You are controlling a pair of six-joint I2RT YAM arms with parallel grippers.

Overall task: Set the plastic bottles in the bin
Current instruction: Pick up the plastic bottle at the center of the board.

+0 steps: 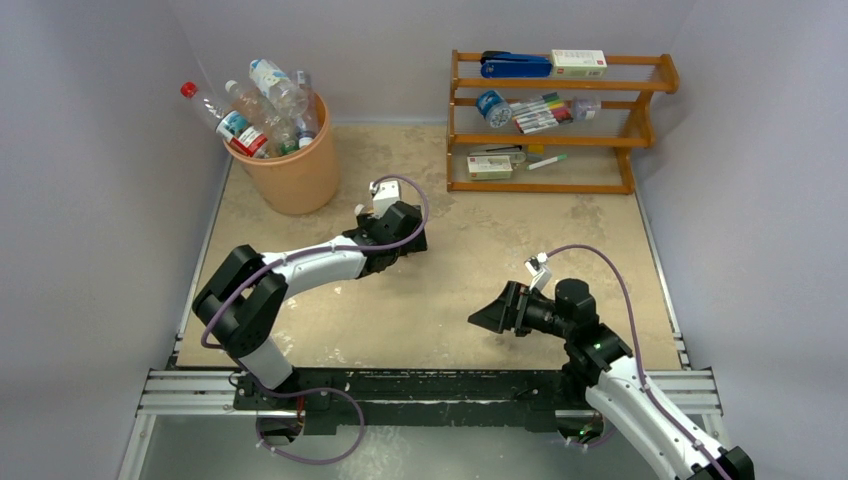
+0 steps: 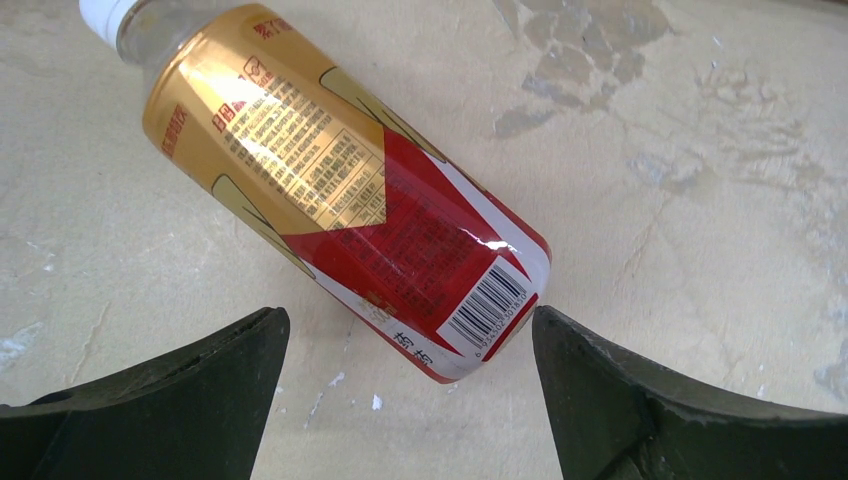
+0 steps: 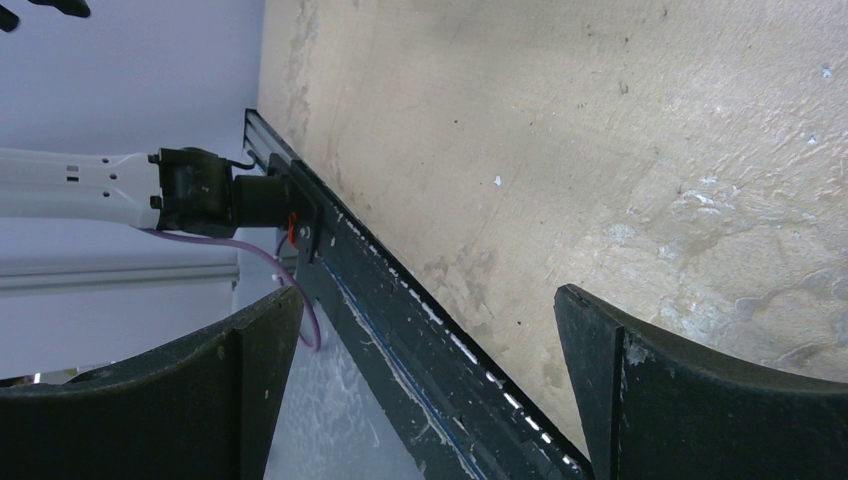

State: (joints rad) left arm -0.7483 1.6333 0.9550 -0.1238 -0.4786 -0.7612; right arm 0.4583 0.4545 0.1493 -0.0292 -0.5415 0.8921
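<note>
A red-and-gold plastic bottle [image 2: 340,190] with a white cap lies on its side on the table. My left gripper [image 2: 410,330] hangs open right above its base end, and the right fingertip [image 2: 560,345] sits almost against the base. In the top view the left gripper [image 1: 395,235] hides this bottle. The peach-orange bin [image 1: 295,165] stands at the back left, close behind that gripper, with several clear bottles [image 1: 265,105] sticking out of it. My right gripper [image 1: 492,315] is open and empty, low over the table's front right, pointing left.
A wooden rack [image 1: 560,120] with markers and boxes stands at the back right. In the right wrist view, the black front rail [image 3: 420,330] and the left arm's base [image 3: 200,190] show between the open fingers. Walls close in the table on three sides.
</note>
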